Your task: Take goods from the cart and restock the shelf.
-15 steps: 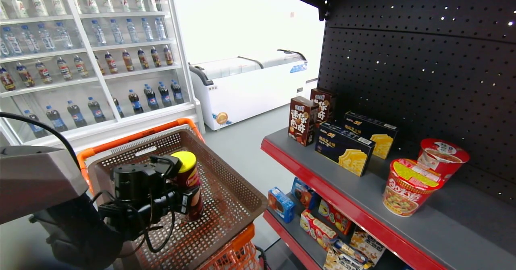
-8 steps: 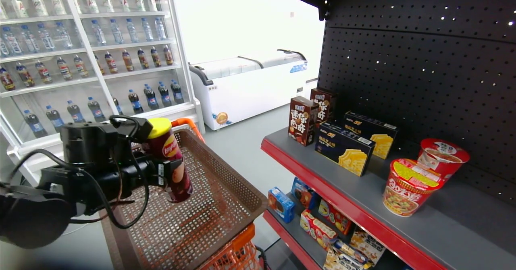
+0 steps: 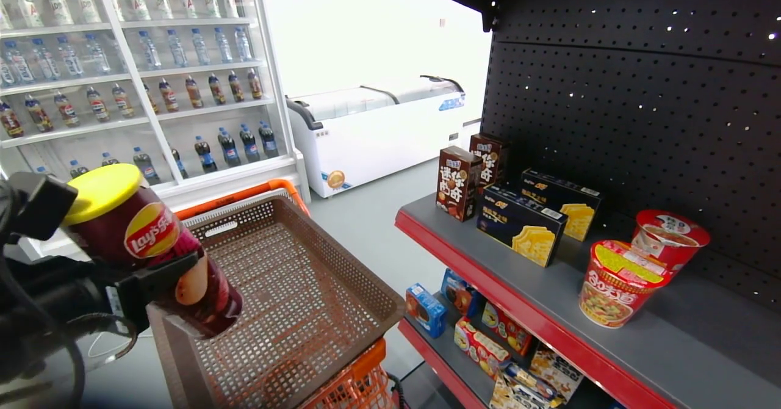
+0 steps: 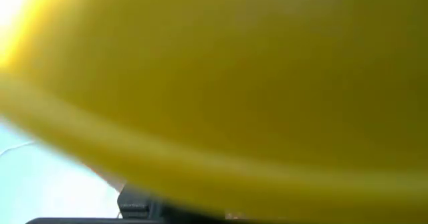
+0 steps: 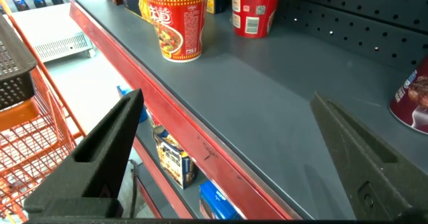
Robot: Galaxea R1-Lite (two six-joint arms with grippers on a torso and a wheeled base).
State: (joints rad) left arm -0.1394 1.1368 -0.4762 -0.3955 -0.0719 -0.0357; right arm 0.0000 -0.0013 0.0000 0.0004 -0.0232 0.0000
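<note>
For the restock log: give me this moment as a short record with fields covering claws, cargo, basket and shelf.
left claw: shut on the chips can, at the basket's left side
chips can: tilted, yellow lid uppermost
right claw: open, holding nothing, over the grey shelf
basket: brown mesh, on the orange cart
shelf stock: two noodle cups, two dark flat boxes, two brown upright boxes

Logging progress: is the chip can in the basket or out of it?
Out. The left end effector holds the chip can tilted above the basket rim.
</note>
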